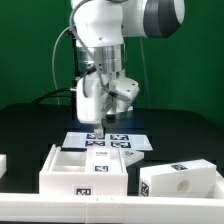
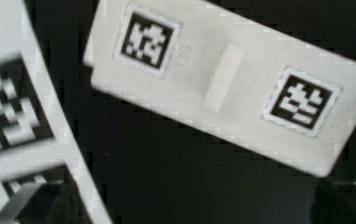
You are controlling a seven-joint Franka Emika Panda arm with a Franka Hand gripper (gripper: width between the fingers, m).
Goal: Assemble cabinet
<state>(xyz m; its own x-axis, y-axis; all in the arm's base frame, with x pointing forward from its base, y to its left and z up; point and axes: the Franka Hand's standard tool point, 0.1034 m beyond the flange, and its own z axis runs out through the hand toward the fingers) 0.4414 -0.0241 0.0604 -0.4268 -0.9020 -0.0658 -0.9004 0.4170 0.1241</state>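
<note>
Since the hand (image 1: 103,127) hangs open and empty over the back of the tabletop (image 1: 30,135), you're at the approach-to-pick step, I'd judge. One panel of the cabinet already sits in the box.

Straight under the hand, the wrist view shows a flat panel (image 2: 228,88) with two tags and a raised bar between them. It lies just beside the marker board (image 2: 18,110).

Next move as I read it: line the hand up across one panel edge, drop, close. Stay off the marker board. You can't tell from the exterior view where panel ends and board begins, so trust the wrist view.

Count:
- one hand
- one marker board
- four white cabinet parts:
  - the flat panel
  - one open box (image 1: 80,184) near the front
  - one solid block (image 1: 182,182) with a hole, on the exterior view's right
  - a second flat panel, set in the box
</note>
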